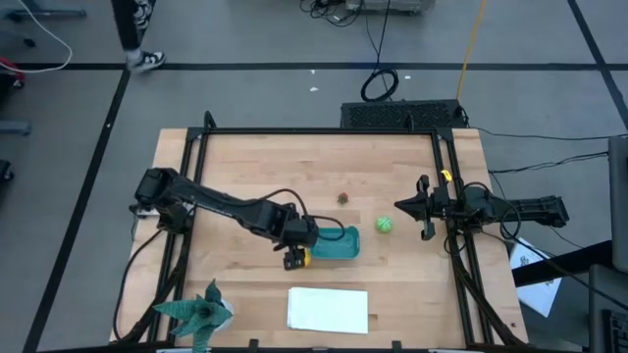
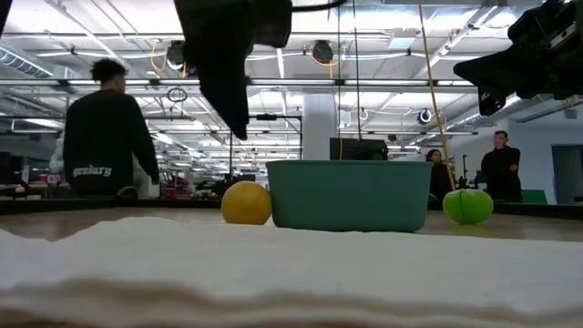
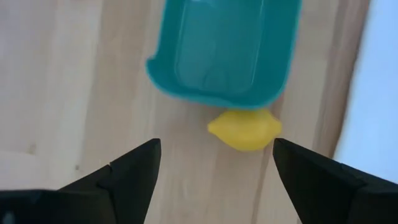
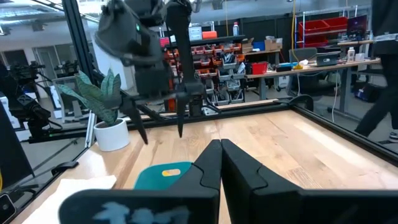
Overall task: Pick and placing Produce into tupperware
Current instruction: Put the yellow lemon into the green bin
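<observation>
Left wrist view: the left gripper (image 3: 214, 171) is hanging released over the lemon (image 3: 244, 129) at frame centre; touching the tub (image 3: 224, 53), the lemon could roll away. The right gripper (image 1: 424, 206) is waiting clenched.

We see a grey floor (image 1: 255, 39) marked with dark tape lines, a white ceiling with exposed ducts (image 2: 383, 36), red storage bins (image 4: 323, 28), and cluttered workbenches (image 4: 311, 62).
</observation>
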